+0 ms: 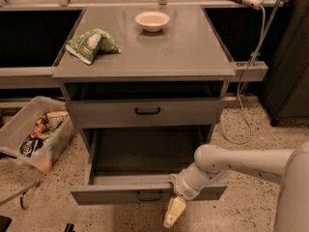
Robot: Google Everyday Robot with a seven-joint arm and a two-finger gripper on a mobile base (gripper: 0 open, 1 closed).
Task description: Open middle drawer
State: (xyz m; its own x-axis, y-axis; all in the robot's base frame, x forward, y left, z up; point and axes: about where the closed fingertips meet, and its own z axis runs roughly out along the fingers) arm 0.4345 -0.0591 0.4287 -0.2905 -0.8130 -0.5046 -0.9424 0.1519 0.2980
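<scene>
The middle drawer (116,195) is pulled far out of the grey cabinet. Its plain grey inside (145,151) is bare, and its small black bar handle (149,195) faces me. Above it, the top drawer front (106,114) with its own black handle stands slightly out, with a dark gap over it. The lowest drawer is hidden below the open one. My gripper (174,212) straddles the middle drawer's front, just right of its handle and apart from it. A cream fingertip points down toward the floor. My white arm (241,161) reaches in from the right.
A white bowl (152,21) and a green snack bag (91,43) lie on the cabinet top (193,52). A clear plastic bin (19,124) of packets stands on the floor at left. A cable (251,62) hangs at right beside a dark cabinet (289,57).
</scene>
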